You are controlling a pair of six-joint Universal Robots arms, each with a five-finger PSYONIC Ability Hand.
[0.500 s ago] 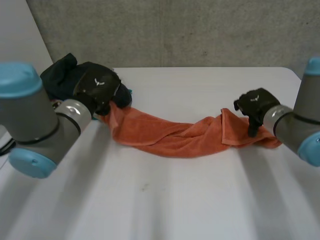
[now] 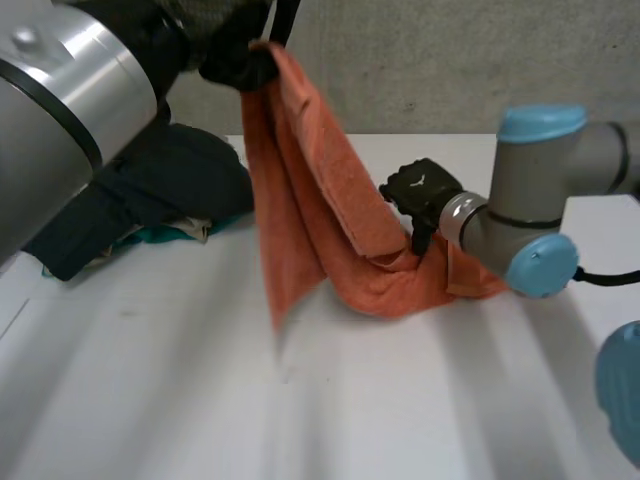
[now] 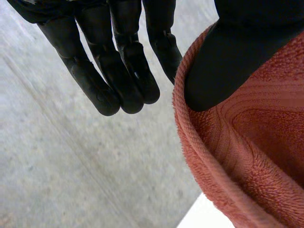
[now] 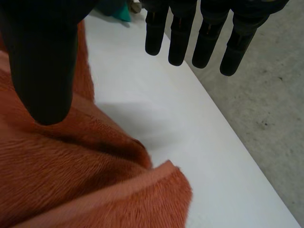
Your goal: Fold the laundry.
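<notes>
On the white table [image 2: 150, 390] the orange towel [image 2: 300, 170] no longer lies stretched flat: one end now hangs high from the left hand [image 2: 237, 60], the other stays bunched on the table by the right hand [image 2: 418, 192]. Both hands show straight, spread fingers, only thumbs touching cloth, but the left hand holds its end firmly and no fold is made yet

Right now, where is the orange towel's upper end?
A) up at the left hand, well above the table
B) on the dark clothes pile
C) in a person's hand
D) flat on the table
A: the orange towel hangs from the left hand down to the table by the right hand.
</notes>
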